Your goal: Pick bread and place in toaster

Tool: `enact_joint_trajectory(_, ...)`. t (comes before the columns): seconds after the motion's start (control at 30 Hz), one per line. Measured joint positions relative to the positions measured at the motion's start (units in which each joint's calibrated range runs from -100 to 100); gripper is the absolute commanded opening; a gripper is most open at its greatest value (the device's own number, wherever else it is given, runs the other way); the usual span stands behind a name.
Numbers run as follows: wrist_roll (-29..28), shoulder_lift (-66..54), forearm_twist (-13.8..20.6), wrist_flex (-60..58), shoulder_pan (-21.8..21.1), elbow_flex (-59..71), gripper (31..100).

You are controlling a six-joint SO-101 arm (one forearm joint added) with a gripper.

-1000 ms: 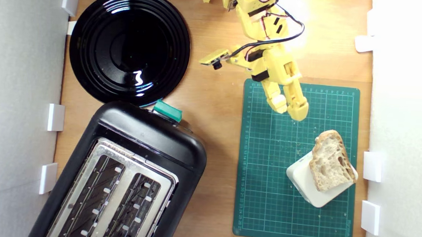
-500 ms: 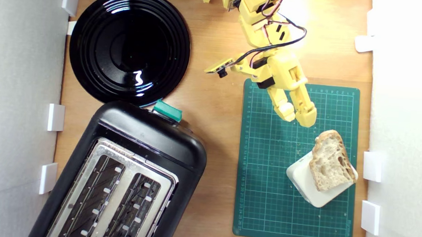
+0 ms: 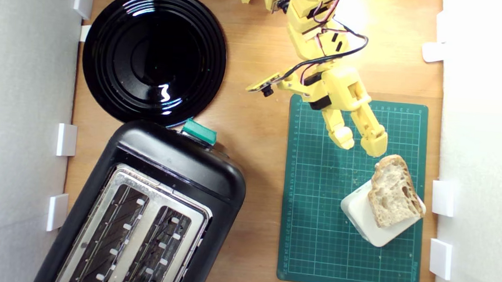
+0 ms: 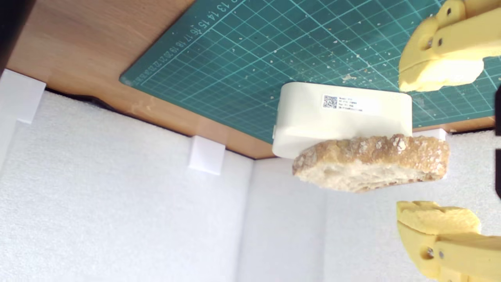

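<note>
Since the rustic slice of bread (image 3: 392,193) with holey crumb looks light and crumbly atop the cream rounded block (image 3: 370,218), pinching its crust edges seems safest; the yellow gripper (image 3: 360,144) hovers at 11 o'clock, jaws wide, empty.

The bread (image 4: 372,164) lies flat on a cream block (image 4: 336,113), overhanging the block's edge. The block sits on a crumb-dusted green cutting mat (image 4: 250,51), which lies on the wooden desk (image 4: 78,43). The yellow gripper (image 4: 438,145) has its jaws spread apart, both just short of the bread's end, not touching it.
</note>
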Motion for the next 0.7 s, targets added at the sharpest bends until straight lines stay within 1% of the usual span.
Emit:
enact_joint_trajectory(0.17, 0.0, 4.5, 0.4, 0.0, 0.0, -2.4, 98.0)
enact_joint_trajectory(0.37, 0.0, 6.5, 0.6, -1.1, 0.0, -4.9, 98.0)
enact_joint_trajectory(0.47, 0.1, 6.6, 0.6, -1.3, -0.9, -5.6, 97.8)
enact_joint_trajectory(0.53, 0.1, 6.6, 1.3, -1.3, -1.4, -6.0, 97.6)
enact_joint_trajectory(0.63, 0.1, 6.6, 0.1, -1.3, -2.0, -6.7, 97.5)
enact_joint_trajectory(0.7, 0.1, 6.6, 0.0, -1.4, -2.1, -6.9, 97.5)
